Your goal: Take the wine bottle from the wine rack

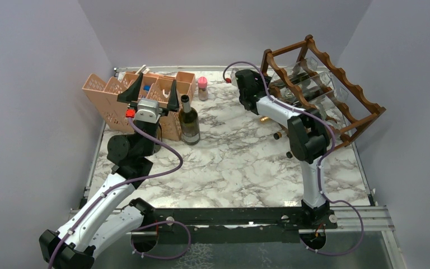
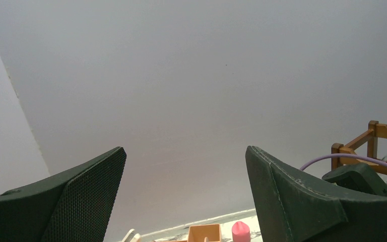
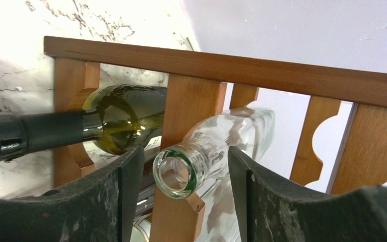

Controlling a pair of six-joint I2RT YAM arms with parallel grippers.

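**At the rack (image 1: 350, 79): right gripper (image 3: 184, 151) around a clear bottle (image 3: 216, 136)**

At the worktop's (image 1: 229, 162) far right corner stands the rack, several tiers of brown slats and scalloped rails. Bottles lie in it with their necks toward the worktop's middle, and the right arm reaches across to that side. From the right wrist, the clear bottle lies in its cradle with its mouth poking out past an upright slat, directly between the two fingers (image 3: 106, 201). The jaws stand apart, one on each side of the neck. A gap shows on both sides, so they seem not to touch the glass, though the underside of the neck is hidden. Just left of it in that view lies a green bottle (image 3: 121, 113) with a dark capsule, its neck outside the fingers. Both bottles rest on the rack.

Near the far left corner sits a peach organiser (image 1: 106, 98). The left gripper (image 1: 157, 79) is raised in front of it, pointing up toward the back wall, jaws wide apart and holding nothing. A dark bottle (image 1: 189, 120) stands upright on the worktop just beside the organiser's right end, well apart from the rack. A small pink-capped jar (image 1: 202, 87) stands by the far edge, between organiser and rack.
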